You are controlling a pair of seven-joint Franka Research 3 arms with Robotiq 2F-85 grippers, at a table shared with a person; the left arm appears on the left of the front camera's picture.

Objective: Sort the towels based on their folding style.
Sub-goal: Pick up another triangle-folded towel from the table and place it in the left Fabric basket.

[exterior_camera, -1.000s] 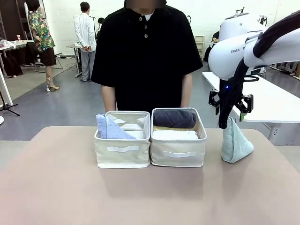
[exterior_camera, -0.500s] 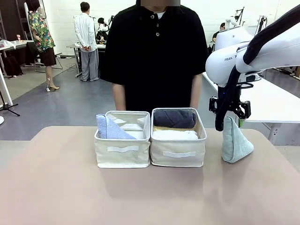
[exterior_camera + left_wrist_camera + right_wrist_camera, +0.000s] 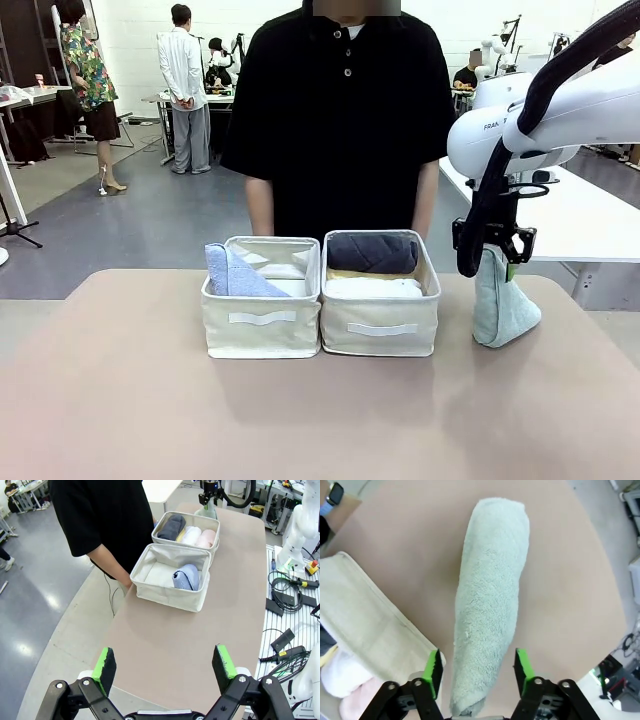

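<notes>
Tip of mint towel (image 3: 503, 310) hidden between right gripper (image 3: 495, 258) fingers; grip unclear.

The right arm (image 3: 560, 110) comes in from the right side of the front view, its white upper link lying almost level before the wrist turns down, so that the right hand (image 3: 492, 262) points straight down, low and close to the desk. Seen from its own wrist, its two green-padded fingers (image 3: 433, 672) stand parted, a moderate gap between them, not pressed together. The left hand (image 3: 165, 662) is held high and tilted, looking down and along the length of the desk; its fingers (image 3: 106, 662) are spread wide apart, the pads facing each other.
</notes>
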